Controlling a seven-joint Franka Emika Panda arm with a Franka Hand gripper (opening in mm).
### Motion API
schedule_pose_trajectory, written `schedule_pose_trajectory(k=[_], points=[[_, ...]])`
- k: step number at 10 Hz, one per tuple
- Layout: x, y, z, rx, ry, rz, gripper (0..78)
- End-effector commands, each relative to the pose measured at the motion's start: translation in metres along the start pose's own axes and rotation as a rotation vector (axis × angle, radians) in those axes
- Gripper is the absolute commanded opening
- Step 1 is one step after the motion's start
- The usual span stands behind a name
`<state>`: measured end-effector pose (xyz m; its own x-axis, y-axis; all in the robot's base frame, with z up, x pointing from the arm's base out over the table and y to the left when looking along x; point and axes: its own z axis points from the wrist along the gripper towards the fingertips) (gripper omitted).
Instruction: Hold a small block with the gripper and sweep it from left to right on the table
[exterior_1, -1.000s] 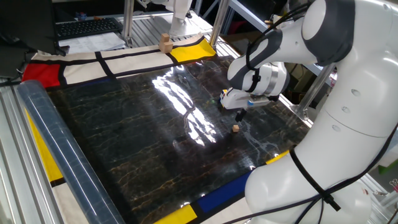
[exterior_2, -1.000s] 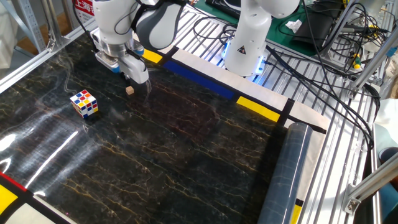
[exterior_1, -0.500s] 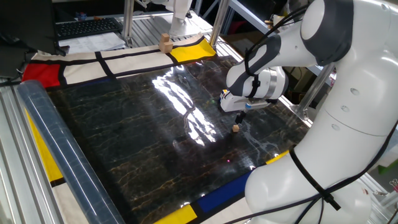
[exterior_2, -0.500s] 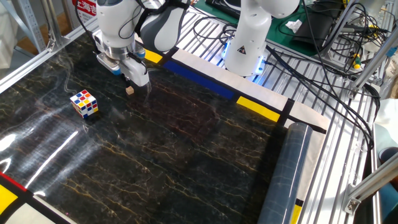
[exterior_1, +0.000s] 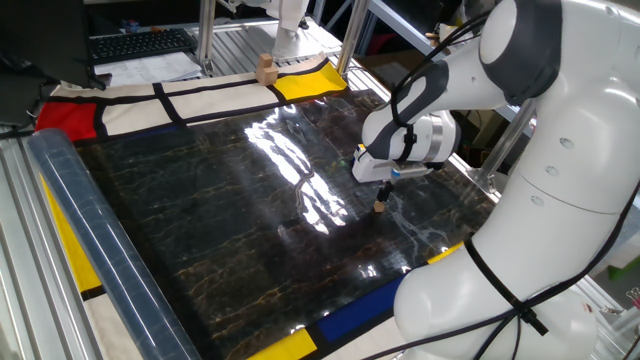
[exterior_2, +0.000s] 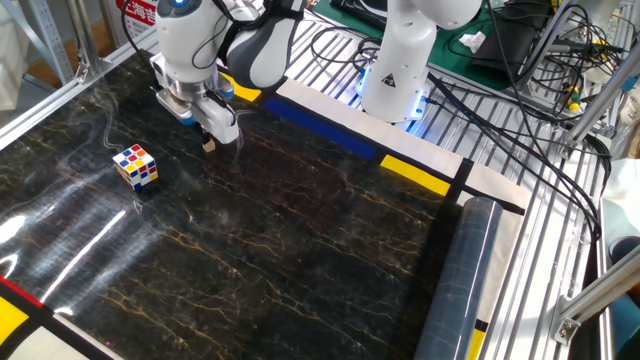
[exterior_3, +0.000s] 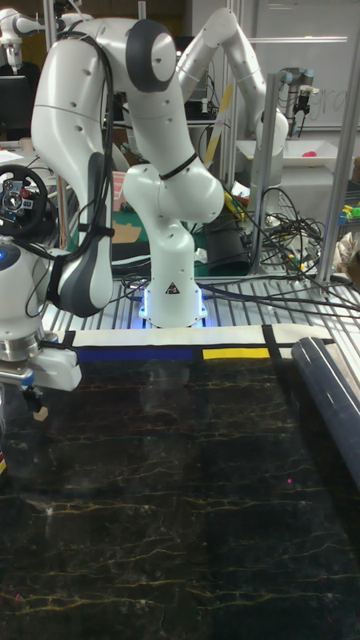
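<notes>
My gripper (exterior_1: 383, 198) hangs low over the right-centre of the counter (exterior_1: 220, 220), with my jaws pointing down at the small block (exterior_1: 380, 207). In one fixed view the block sits right at my fingertips on the glossy black surface; in the other fixed view most of the small block (exterior_2: 209, 146) shows below my fingertips in the upper left of the frame. In the tall fixed view the small block (exterior_3: 41, 411) shows at the tip of my gripper (exterior_3: 36, 402), at the left edge. I cannot tell whether my jaws are closed on it or merely straddling it. A multicoloured puzzle cube (exterior_2: 135, 166) rests on the counter (exterior_2: 300, 240) near the block, apart from it.
</notes>
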<state>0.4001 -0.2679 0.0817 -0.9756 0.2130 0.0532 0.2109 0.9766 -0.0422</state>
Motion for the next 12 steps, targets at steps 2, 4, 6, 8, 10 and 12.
schedule_pose_trajectory(k=[2, 4, 6, 8, 10, 12], points=[[-0.0004, 0.0036, -0.0061, 0.002, 0.001, 0.015, 0.0], [-0.0001, 0.0048, -0.0057, 0.001, 0.004, 0.021, 0.0], [0.0003, 0.0044, -0.0044, -0.006, 0.005, 0.021, 0.0], [0.0003, 0.0036, -0.0028, -0.006, 0.001, 0.019, 0.0], [0.0003, 0.0036, -0.0028, -0.008, 0.001, 0.017, 0.0], [0.0004, 0.0026, -0.0021, -0.010, -0.004, 0.013, 0.0]])
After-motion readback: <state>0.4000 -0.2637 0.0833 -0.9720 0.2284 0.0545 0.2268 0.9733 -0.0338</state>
